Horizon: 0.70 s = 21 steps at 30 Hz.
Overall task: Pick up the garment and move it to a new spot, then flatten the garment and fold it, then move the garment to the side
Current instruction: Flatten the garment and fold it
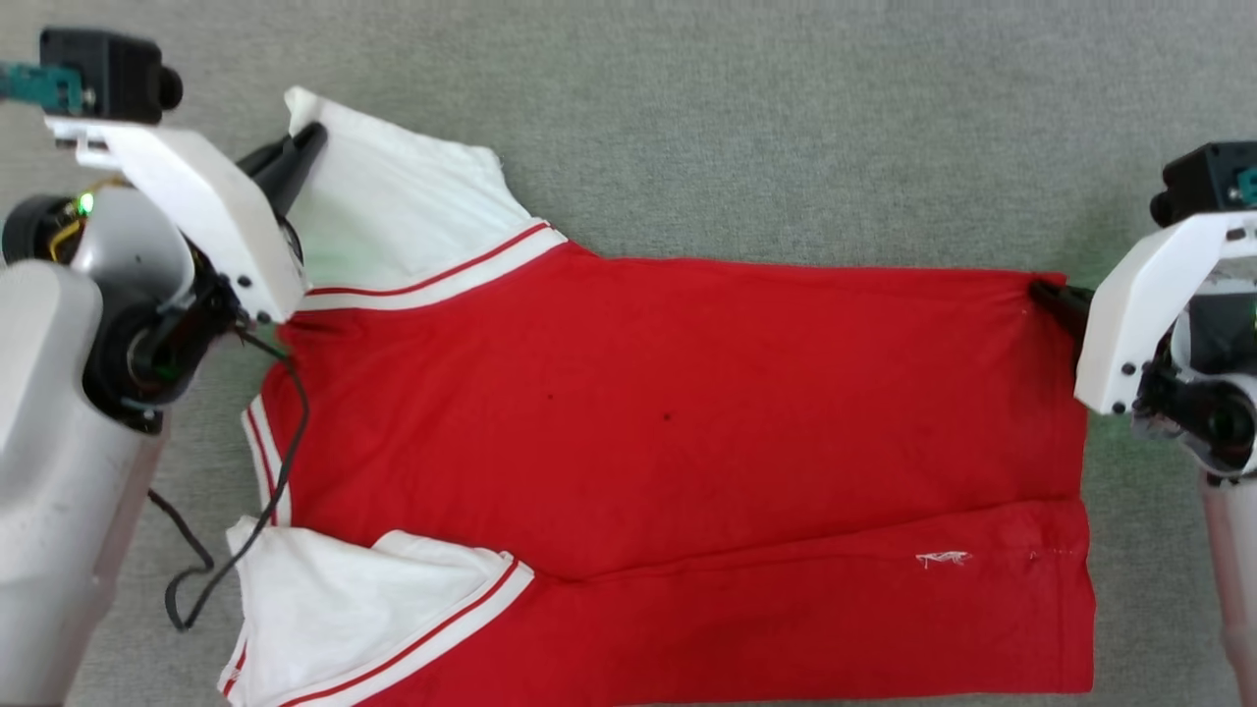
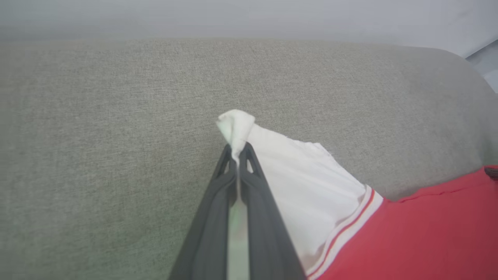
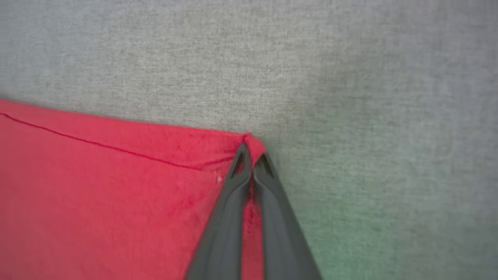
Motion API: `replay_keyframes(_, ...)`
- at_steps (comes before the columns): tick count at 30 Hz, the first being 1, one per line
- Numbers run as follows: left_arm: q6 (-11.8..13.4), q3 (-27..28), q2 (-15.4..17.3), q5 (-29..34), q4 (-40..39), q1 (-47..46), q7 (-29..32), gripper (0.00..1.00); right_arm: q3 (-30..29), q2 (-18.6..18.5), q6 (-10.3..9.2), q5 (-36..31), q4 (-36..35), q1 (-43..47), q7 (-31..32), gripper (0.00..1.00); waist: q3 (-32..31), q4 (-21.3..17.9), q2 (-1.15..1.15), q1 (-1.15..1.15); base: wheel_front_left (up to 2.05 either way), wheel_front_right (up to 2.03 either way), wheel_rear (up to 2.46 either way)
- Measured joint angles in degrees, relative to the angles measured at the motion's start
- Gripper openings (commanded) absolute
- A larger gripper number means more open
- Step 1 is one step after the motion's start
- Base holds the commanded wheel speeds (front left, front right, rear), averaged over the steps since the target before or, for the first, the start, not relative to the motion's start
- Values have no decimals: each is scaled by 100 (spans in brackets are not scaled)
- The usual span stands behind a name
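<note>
The garment (image 1: pixel 678 412), a red T-shirt with white sleeves and red-striped trim, lies spread sideways on the grey fabric surface, its near long edge folded over the body. My left gripper (image 1: pixel 312 137) is shut on the tip of the far white sleeve (image 2: pixel 307 182); the left wrist view shows that sleeve's cloth bunched above my left gripper (image 2: pixel 238 149). My right gripper (image 1: pixel 1043 290) is shut on the garment's far hem corner (image 3: pixel 249 142), and the right wrist view shows red cloth pinched where my right gripper (image 3: pixel 253 155) closes.
Grey woven upholstery (image 1: pixel 786 128) stretches beyond the garment. Its far edge (image 2: pixel 249 42) shows in the left wrist view, with a smooth pale area beyond. A black cable (image 1: pixel 245 530) from my left arm hangs over the near white sleeve (image 1: pixel 363 599).
</note>
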Motion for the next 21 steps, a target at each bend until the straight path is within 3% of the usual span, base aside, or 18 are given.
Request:
replay_keyframes(11, 213, 380, -35, -333, -372, 1711, -983, 0, -116, -69, 1, -267, -786, 1084, -598, 0, -943, 144, 0, 0, 0, 0, 0)
replay_keyframes(17, 457, 415, 13, -488, -723, 3065, -1233, 0, -354, 31, 2, -157, -794, 2066, -722, 0, -1619, 252, 0, 0, 0, 0, 0)
replay_keyframes(21, 614, 289, -162, -657, -867, 3927, -1289, 0, -525, 127, 2, -65, -671, 2630, -949, 0, -2001, 324, 0, -1, 0, 0, 0)
